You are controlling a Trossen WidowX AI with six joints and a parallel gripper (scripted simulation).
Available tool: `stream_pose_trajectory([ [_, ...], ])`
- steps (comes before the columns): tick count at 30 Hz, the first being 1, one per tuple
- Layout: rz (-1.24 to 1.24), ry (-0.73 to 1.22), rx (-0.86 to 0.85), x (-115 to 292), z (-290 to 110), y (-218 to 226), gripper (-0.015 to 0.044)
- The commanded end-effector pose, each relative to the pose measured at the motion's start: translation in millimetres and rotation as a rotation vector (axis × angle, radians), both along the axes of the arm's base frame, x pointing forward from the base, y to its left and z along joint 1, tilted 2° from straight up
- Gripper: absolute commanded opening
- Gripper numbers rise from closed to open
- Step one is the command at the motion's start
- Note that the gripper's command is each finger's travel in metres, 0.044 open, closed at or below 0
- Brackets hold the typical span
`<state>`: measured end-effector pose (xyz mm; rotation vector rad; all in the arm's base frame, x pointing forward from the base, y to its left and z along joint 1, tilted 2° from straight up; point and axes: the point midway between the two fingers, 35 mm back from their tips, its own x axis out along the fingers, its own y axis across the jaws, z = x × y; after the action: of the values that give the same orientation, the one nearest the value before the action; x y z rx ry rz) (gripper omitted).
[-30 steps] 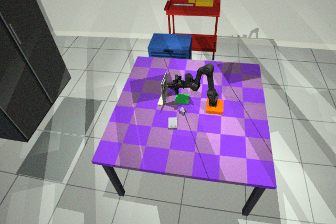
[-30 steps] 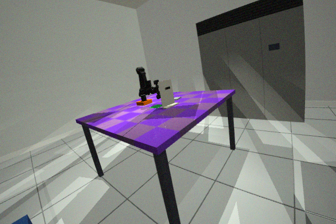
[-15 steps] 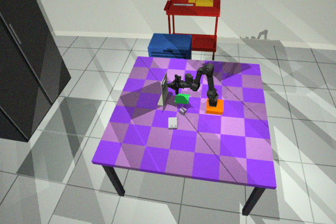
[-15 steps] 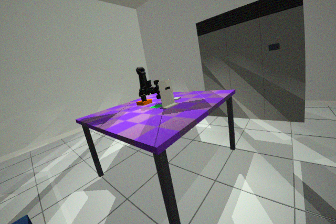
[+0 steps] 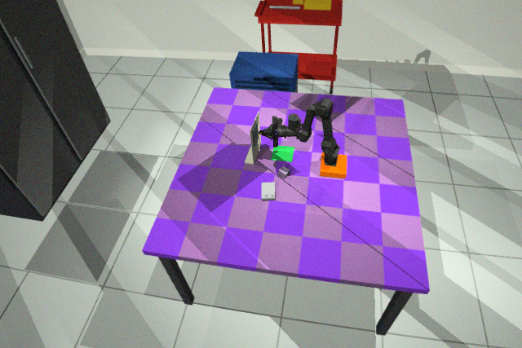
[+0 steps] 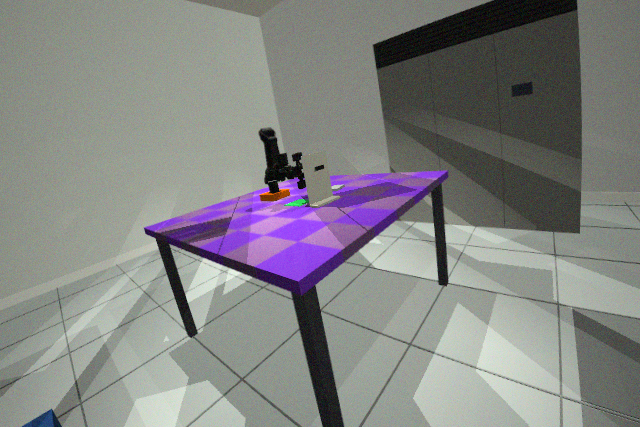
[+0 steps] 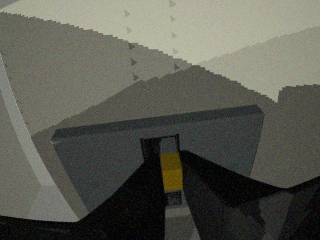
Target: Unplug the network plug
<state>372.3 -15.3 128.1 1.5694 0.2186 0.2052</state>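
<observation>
Claw [image 7: 175, 208] clamped on yellow network plug [image 7: 171, 171], plug seated in socket [image 7: 160, 148] of upright panel [image 5: 254, 138] on bench [image 5: 294, 226]. Unlock step underway; next likely straight pull-out toward green marked square [image 5: 282, 153].

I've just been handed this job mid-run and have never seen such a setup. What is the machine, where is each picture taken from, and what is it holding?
The machine is a single black arm on an orange base, bolted to a purple checkered table. The first picture looks down from above, the second from the side of the room, the third from a camera at the arm's wrist.

On the table stand an upright pale panel, a green square marking the drop spot, a small grey block and a white box.

The gripper is up against the panel. In the wrist picture its dark fingers are closed on the yellow plug, which sits in the grey socket plate.
</observation>
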Motion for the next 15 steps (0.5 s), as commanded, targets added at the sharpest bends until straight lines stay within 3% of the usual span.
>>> stream_pose_trajectory([
  [1,0.001,0.003,0.005,-4.1,-0.8,0.1,0.0000],
  [15,0.001,0.004,0.005,-13.1,-0.9,-0.3,0.0000],
])
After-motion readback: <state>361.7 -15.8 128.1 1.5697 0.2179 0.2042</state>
